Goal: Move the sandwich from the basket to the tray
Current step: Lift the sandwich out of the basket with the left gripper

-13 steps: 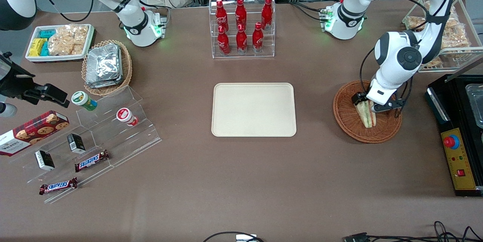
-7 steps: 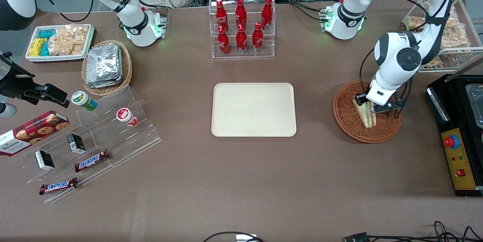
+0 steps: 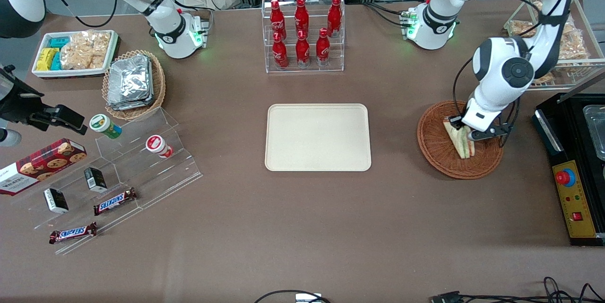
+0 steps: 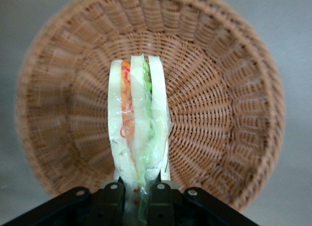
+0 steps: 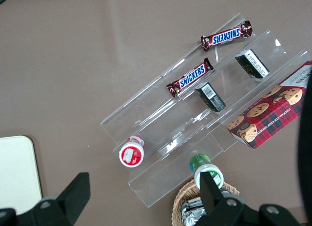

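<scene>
The sandwich (image 3: 461,141), a wedge of pale bread with green and orange filling in clear wrap, is upright in the round reddish-brown basket (image 3: 429,147). My gripper (image 3: 466,132) is shut on its upper end. In the left wrist view the fingers (image 4: 112,196) pinch the wrapped sandwich (image 4: 139,123), with the basket's (image 4: 219,89) woven floor beneath it. I cannot tell whether the sandwich's tip touches the basket. The cream tray (image 3: 317,137) lies bare at the table's middle, toward the parked arm from the basket; its corner (image 5: 17,172) also shows in the right wrist view.
A clear rack of red bottles (image 3: 302,33) stands farther from the front camera than the tray. A black control box (image 3: 572,189) and a wire rack of snack bags (image 3: 562,43) flank the basket. Acrylic steps with snacks (image 3: 118,170), a foil-packet basket (image 3: 134,83) and a white dish (image 3: 73,52) sit toward the parked arm's end.
The gripper has risen slightly above the basket with the sandwich held in it, and the sandwich is now a little more tilted.
</scene>
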You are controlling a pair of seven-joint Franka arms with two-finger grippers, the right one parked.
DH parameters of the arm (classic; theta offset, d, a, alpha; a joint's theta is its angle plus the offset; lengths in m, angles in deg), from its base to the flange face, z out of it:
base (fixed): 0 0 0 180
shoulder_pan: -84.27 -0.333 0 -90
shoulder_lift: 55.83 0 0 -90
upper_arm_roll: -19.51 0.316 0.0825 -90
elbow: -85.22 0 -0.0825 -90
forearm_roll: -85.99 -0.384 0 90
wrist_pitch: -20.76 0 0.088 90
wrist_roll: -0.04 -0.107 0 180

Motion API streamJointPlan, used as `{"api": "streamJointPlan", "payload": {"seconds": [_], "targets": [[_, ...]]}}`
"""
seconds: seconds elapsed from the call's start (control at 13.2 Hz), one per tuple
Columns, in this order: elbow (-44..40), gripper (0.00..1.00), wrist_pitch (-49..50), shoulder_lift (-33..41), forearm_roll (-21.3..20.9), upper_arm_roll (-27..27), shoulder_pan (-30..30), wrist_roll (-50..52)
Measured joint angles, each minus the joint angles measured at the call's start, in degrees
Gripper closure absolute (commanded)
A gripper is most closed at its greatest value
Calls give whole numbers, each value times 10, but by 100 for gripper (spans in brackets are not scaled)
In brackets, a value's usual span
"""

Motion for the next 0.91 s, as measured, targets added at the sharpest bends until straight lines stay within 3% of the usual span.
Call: {"api": "streamJointPlan", "payload": {"seconds": [0.38, 0.61, 0.91], "targets": [[-164, 100, 293, 104, -1, -2, 2, -45], [-321, 100, 444, 87, 0, -4, 13, -58], [-422, 100, 512, 40, 5, -53, 45, -64]]}}
